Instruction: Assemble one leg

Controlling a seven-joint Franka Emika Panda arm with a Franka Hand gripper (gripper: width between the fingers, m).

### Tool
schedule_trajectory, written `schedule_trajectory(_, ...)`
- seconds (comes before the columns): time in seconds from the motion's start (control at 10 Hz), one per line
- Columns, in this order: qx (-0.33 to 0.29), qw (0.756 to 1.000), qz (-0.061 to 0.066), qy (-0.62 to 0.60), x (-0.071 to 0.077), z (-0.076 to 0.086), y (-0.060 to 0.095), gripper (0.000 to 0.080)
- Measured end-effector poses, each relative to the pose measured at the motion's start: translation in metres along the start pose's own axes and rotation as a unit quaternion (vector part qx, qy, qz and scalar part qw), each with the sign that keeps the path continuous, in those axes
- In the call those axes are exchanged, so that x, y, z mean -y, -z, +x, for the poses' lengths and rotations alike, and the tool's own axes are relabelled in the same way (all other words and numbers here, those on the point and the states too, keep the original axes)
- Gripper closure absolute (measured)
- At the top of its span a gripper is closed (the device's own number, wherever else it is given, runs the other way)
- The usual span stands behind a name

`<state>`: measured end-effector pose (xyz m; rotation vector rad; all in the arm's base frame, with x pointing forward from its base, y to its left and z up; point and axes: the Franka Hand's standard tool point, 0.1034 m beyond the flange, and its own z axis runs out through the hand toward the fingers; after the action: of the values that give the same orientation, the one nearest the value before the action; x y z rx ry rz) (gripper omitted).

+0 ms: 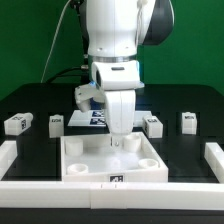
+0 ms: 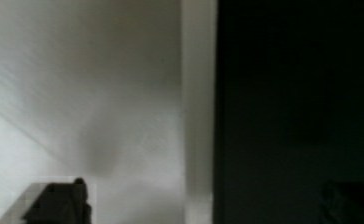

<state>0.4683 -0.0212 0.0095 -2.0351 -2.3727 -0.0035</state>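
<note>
Because the arm's broad white body stands in the middle of the exterior view, much behind it is covered. The marker board (image 1: 90,119) shows only in part, at the exterior view's left of the arm and as a smaller strip at its right. The gripper (image 1: 122,143) hangs low over the back part of the tray (image 1: 85,170). Its fingertips merge with the white plastic around them, so this view does not show how far apart they are.

Four legs lie on the black table (image 1: 40,142) in a loose row behind the tray, two on each side of the arm and all well apart from the gripper. The first leg (image 1: 18,123), farthest to the exterior view's left, looks wider than tall, its long axis running roughly across the picture. The second leg (image 1: 56,122), third leg (image 1: 153,125) and fourth leg (image 1: 188,121) appear squat and nearly square. They are too small to tell which way their long axes point. The third sits slightly skewed.

From the wrist view almost everything is blurred. A pale surface fills one side, a near-black area the other, and a straight edge divides them. Only the dark tips of the two fingers (image 2: 58,200) enter the picture, cut off by its border. The gripper (image 2: 202,198) is spread wide, and nothing can be seen clasped between the fingers. No leg can be made out.
</note>
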Motion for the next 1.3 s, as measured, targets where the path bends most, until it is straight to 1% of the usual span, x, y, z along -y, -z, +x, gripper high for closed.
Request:
schedule_trajectory(0.2,-0.001,1.0,0.002,-0.001,0.0019,0.0003,-0.0041,0.015)
schedule_trajectory(0.3,-0.001,1.0,0.001,-0.001,0.0011,-0.0001,-0.0036,0.018)
schedule_trajectory(0.4,-0.001,1.0,0.001,-0.001,0.0013,0.0,-0.004,0.018)
schedule_trajectory(0.6,-0.001,1.0,0.001,-0.001,0.0015,0.0,-0.0042,0.0508)
schedule_trajectory(0.7,-0.001,1.0,0.001,-0.001,0.0016,0.0,-0.0043,0.0508)
schedule_trajectory(0.8,-0.001,1.0,0.002,-0.001,0.0016,0.0,-0.0044,0.066)
schedule_trajectory(0.9,-0.001,1.0,0.001,-0.001,0.0011,0.0,-0.0041,0.0742)
schedule_trajectory(1.3,-0.001,1.0,0.001,-0.001,0.001,-0.0001,-0.0041,0.0742)
